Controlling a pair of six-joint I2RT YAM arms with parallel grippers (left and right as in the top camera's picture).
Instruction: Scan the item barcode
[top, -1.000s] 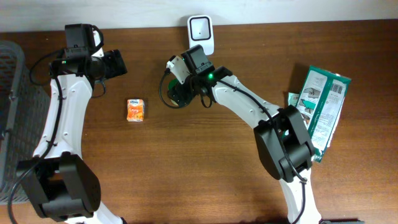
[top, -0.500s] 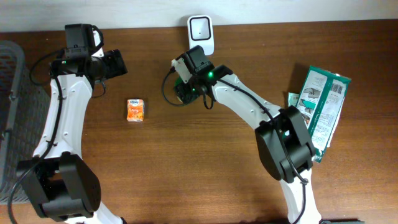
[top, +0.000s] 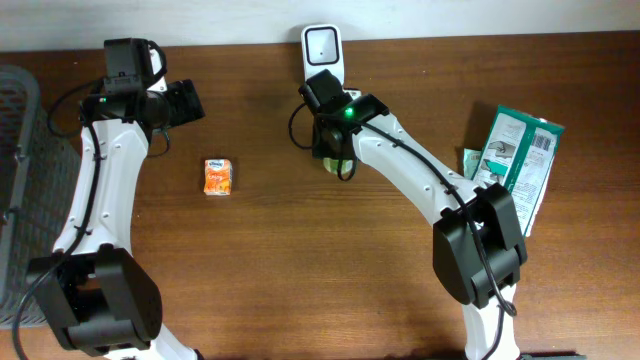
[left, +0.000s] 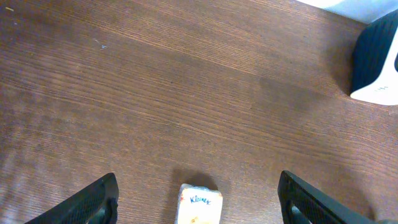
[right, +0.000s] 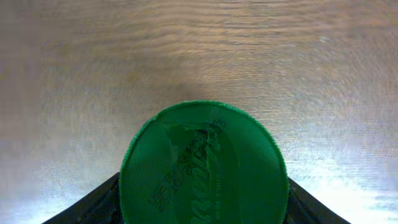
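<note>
A round container with a green embossed lid (right: 202, 162) fills the space between my right gripper's (right: 202, 202) fingers, and both fingers press against its sides. From overhead that container (top: 337, 162) hangs just in front of the white barcode scanner (top: 323, 48) at the table's back edge. My left gripper (left: 198, 202) stands open, its fingers wide apart and holding nothing, above a small orange-and-white Kleenex tissue pack (left: 200, 204) on the table. Overhead, the left gripper (top: 186, 101) is back left of the tissue pack (top: 218, 176). The scanner's (left: 377, 62) dark face shows at the left wrist view's right edge.
Green-and-white flat packets (top: 518, 172) lie overlapped at the table's right side. A grey wire basket (top: 14, 150) stands at the far left edge. Bare brown wood lies between the tissue pack and the right arm.
My right gripper has closed on the green-lidded container and carried it rightward, from left of the scanner to just in front of it. The left arm has stayed put.
</note>
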